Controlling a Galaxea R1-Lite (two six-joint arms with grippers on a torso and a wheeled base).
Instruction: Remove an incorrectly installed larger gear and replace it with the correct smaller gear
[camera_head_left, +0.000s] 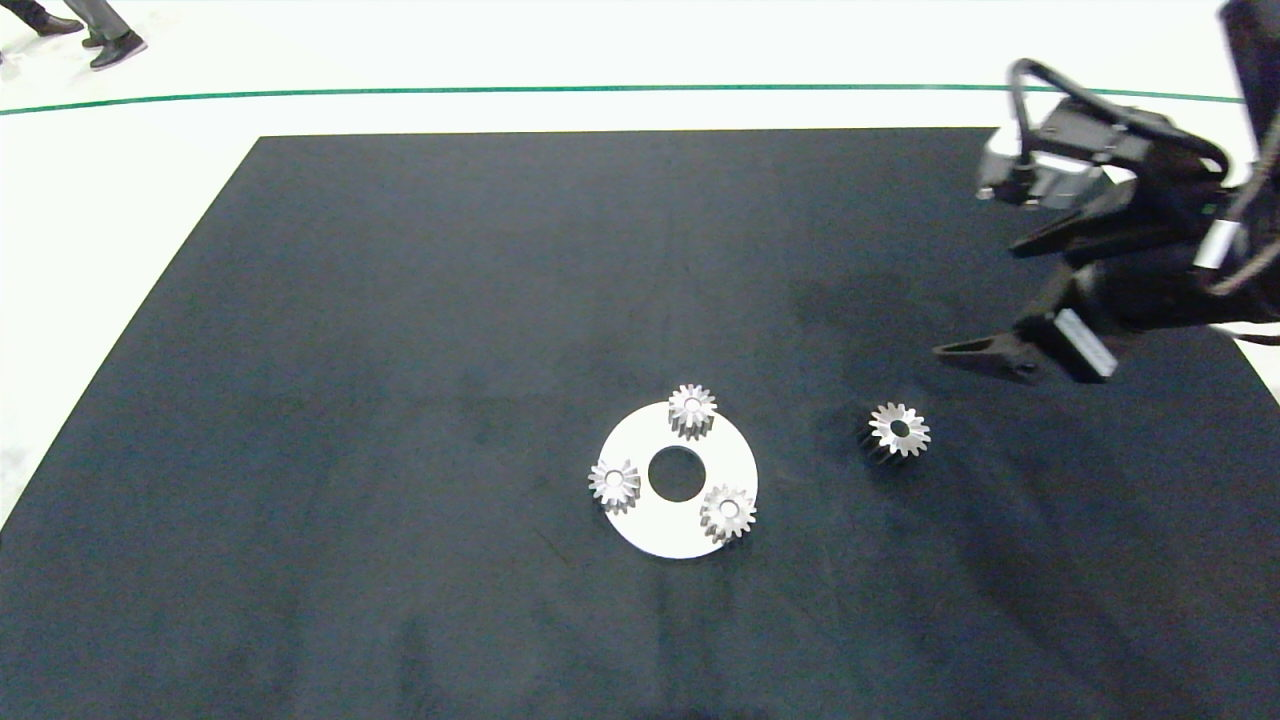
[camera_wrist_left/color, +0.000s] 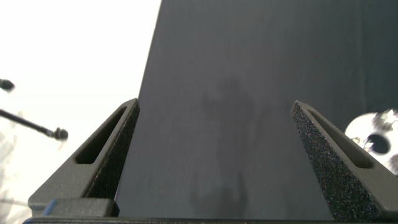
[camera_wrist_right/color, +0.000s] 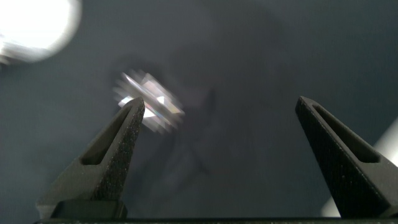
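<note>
A dark mat spreads under me, with a white ring plate on it carrying three small tapered gears; one smaller gear sits on its near-right rim. The larger gear lies alone on the mat, right of the plate. My right gripper hovers released above it; my left gripper is spread wide too

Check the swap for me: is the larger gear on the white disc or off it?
Off: the larger gear lies alone on the black mat.
</note>
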